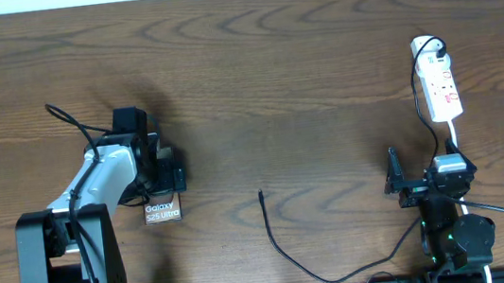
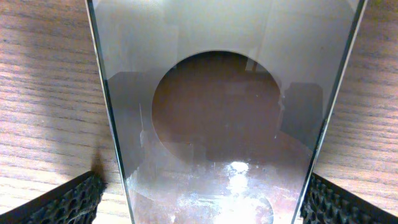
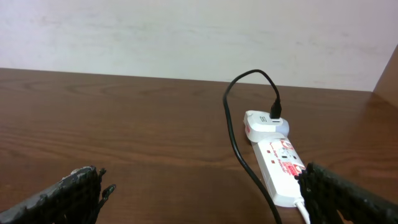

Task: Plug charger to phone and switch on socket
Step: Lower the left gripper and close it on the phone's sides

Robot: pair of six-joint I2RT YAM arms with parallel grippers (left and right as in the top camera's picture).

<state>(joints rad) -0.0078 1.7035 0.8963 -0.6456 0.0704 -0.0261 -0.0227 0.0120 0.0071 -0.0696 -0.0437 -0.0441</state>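
The phone lies flat on the wood table, its "Galaxy" end toward me. My left gripper is down over its far end. In the left wrist view the phone's glossy face fills the space between the fingers of the left gripper, with a strip of wood showing beside the left finger. The gripper is open around the phone. The charger cable curves across the table, and its plug tip lies free right of the phone. My right gripper is open and empty just in front of the socket. The right wrist view shows the right gripper, the socket and the charger cable.
A white adapter sits at the socket's far end, with the black cable plugged into it. The socket's white cord runs back toward my right arm. The table's far edge meets a pale wall.
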